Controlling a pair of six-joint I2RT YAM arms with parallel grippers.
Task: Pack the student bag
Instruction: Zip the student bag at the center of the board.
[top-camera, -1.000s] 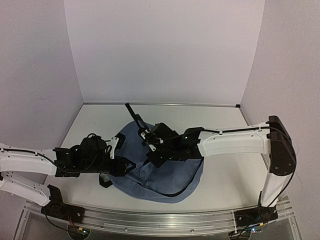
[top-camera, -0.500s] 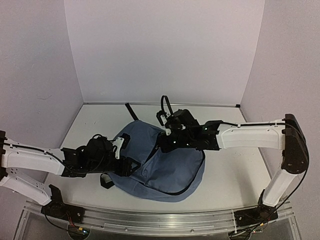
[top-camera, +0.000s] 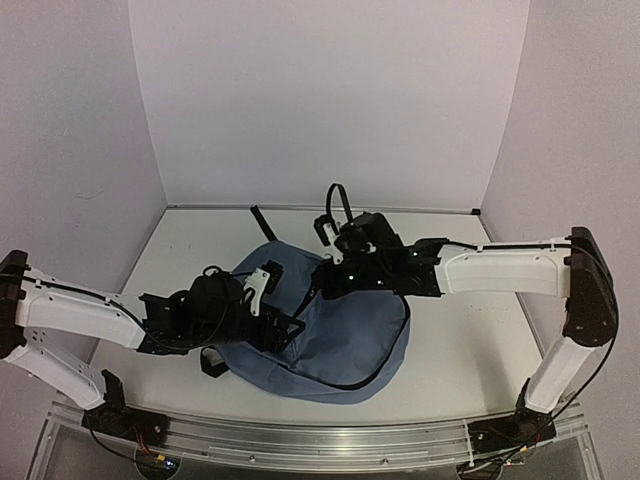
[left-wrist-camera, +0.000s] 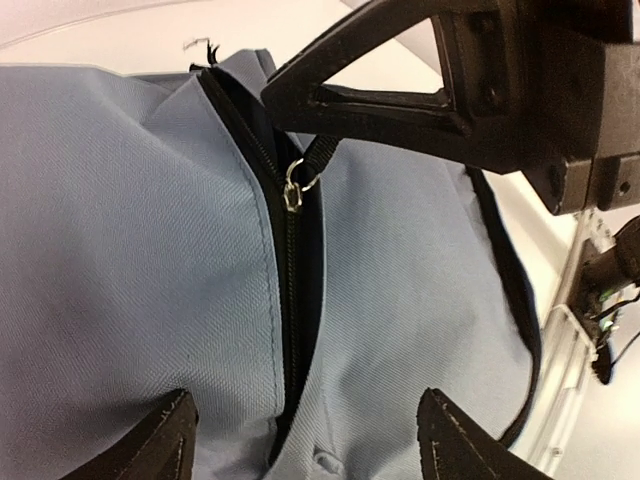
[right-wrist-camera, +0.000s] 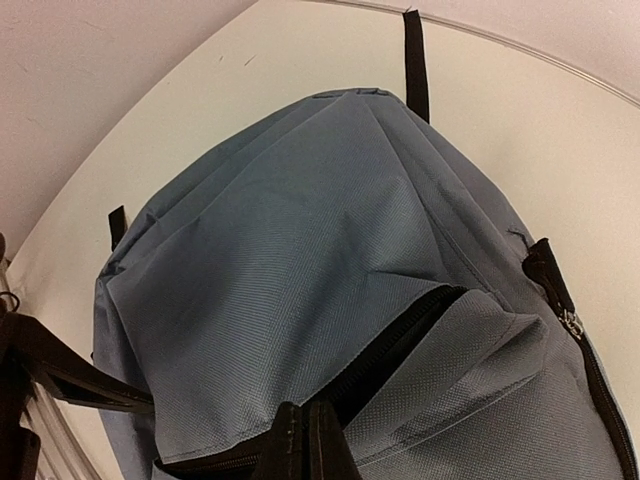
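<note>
Slate-blue fabric fills both wrist views. The student bag (top-camera: 345, 345) lies slumped at the middle of the table (top-camera: 190, 240), between the two arms, and only the top view shows this overall placement. The right wrist view shows the right gripper (right-wrist-camera: 303, 420) with its fingers pressed together on the bag at the edge of a dark zip opening (right-wrist-camera: 400, 335); the exact part pinched is hidden beneath them. The left wrist view resolves detail the others do not: a metal ring (left-wrist-camera: 292, 190) on the zip slider, with a black pull tab (left-wrist-camera: 318, 155) running up to a black open-framed finger, apparently the right gripper's. The left gripper (left-wrist-camera: 305, 405) is spread wide and holds nothing, with one finger on either side of the zip line. A black strap (right-wrist-camera: 415, 50) lies flat on the table beyond the bag. In the top view the arm bodies cover the zip area.
</note>
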